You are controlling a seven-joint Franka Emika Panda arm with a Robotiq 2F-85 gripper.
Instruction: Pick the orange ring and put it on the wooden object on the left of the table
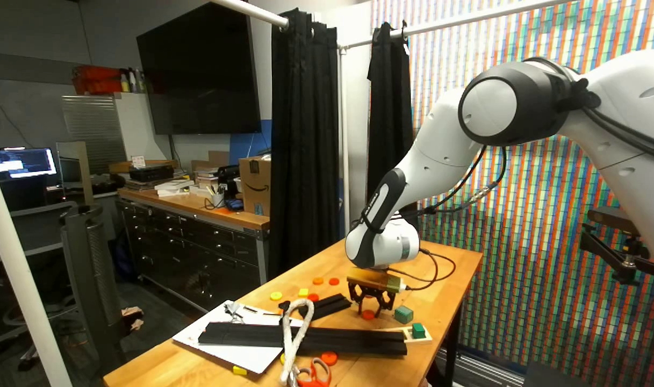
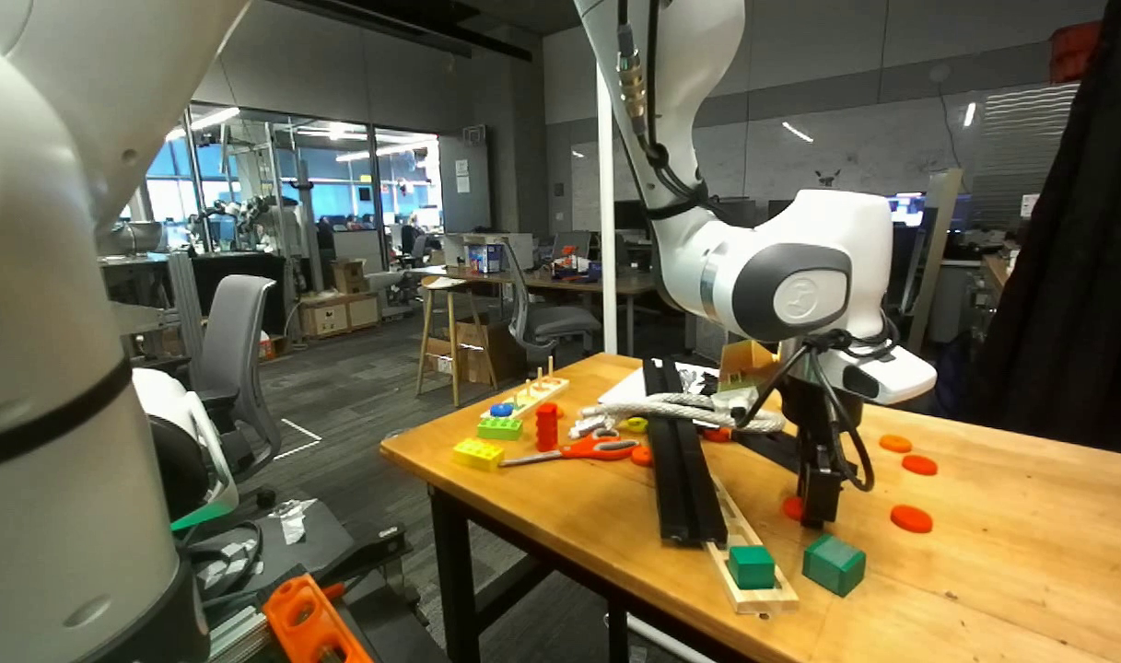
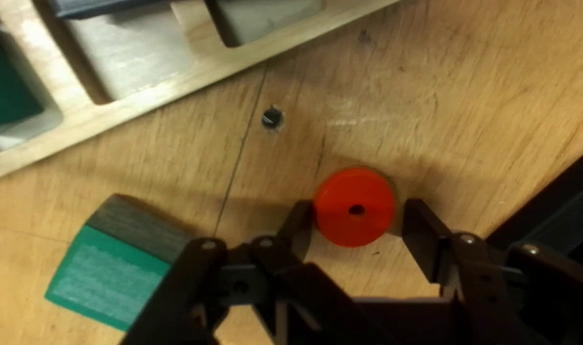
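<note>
gripper point(image 3: 357, 211) agape — orange ring point(image 3: 352, 226) between

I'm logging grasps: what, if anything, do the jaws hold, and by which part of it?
Nothing: the orange-red ring lies between open jaws, a gap showing beside it in the wrist view.

In an exterior view, a pale rope point(image 1: 291, 352) lies across a long black rail point(image 1: 353, 342), whose left end is over a flat white panel point(image 1: 232, 357). Farther off to the left, a cardboard box point(image 1: 255, 185) stands on a workbench point(image 1: 198, 250), left of a black curtain point(image 1: 305, 150); a large dark screen point(image 1: 200, 75) hangs above. In an exterior view, orange-handled scissors point(image 2: 574, 451) lie left of the rail, blade tips near a yellow toy brick point(image 2: 478, 453), with a green toy brick point(image 2: 500, 428) just beyond. Nearer, a green block point(image 2: 834, 564) sits just right of a second green block point(image 2: 752, 566).
</note>
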